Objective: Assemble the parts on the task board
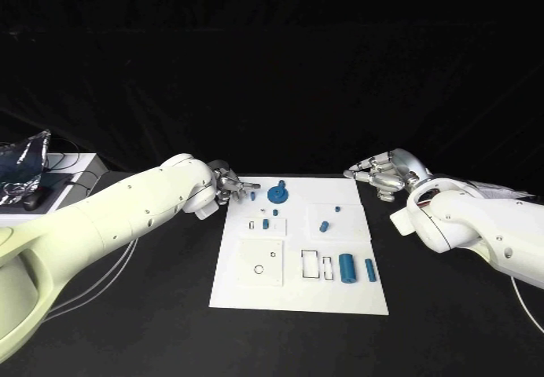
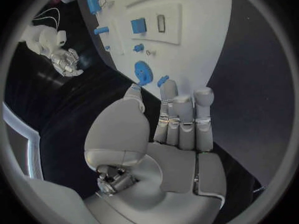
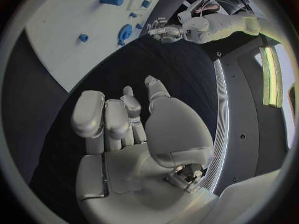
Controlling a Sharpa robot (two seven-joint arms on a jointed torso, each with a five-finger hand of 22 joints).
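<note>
So the left hand point(image 1: 233, 188) is sitting at the upper left corner of the task board point(image 1: 300, 294), fingers loose and apart with nothing in them, and the fingertips point(image 2: 168, 87) look just short of the small blue piece point(image 1: 253, 195) by that corner. Right next to it, upper middle of the frame, is the round blue gear-looking part point(image 1: 279, 193). The right hand point(image 1: 384, 171) hangs off the board's upper right corner over the black table point(image 1: 453, 314), also holding nothing, fingers relaxed.

My guess is it's lining up to pick that little piece at the corner. If so, I'd come in slow and pinch it from the sides, because it's tiny and sits close to the gear part, so a wide sweep could knock either one. The bigger blue cylinder point(image 1: 347, 267) and the slimmer one point(image 1: 369, 269) lie lower right on the board, well apart from both hands, so no worry there. Can't tell which slot the small piece belongs in.
</note>
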